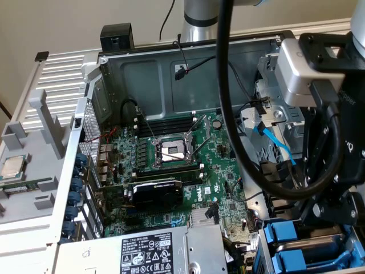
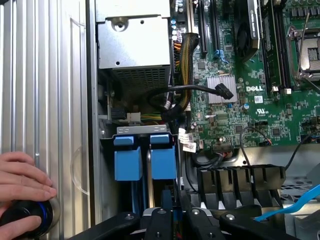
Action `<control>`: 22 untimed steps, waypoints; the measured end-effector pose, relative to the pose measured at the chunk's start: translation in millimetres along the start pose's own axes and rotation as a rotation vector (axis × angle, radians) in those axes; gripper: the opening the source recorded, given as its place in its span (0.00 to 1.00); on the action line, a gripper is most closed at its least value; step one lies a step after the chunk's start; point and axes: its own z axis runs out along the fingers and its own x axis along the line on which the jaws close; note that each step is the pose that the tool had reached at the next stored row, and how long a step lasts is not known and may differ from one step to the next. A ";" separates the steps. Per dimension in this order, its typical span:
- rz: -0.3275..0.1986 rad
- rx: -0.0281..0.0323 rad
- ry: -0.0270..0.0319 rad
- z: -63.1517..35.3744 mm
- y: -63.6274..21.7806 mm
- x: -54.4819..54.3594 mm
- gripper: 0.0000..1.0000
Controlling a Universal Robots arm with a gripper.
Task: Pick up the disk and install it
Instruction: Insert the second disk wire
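The end effector point(image 2: 176, 212) is sitting closed at the drive bay, its black linkage arms spreading along the frame's lower edge. Just beyond it, two bright blue carrier tabs point(image 2: 145, 156) are standing side by side in the bay. A green motherboard point(image 2: 250, 100) is lying beside a grey power-supply box point(image 2: 134, 52). A person's hand point(image 2: 22, 182) is resting on a black knob point(image 2: 22, 216) against the ribbed panel point(image 2: 45, 90).

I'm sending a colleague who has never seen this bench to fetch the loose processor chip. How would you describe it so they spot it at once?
Start at the open computer case with the green motherboard. On the exterior view's left of it lies a grey ribbed panel, with grey plastic holders nearer the camera. The processor chip sits there, a small square silver plate, the one shiny metal piece among dull plastic.
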 end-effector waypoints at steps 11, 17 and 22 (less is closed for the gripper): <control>0.000 0.0091 -0.0007 0.1 0.3 0.0 0.16; 0.000 0.0113 -0.0008 0.1 1.3 0.1 0.16; 0.000 0.0126 -0.0009 0.2 2.0 0.1 0.16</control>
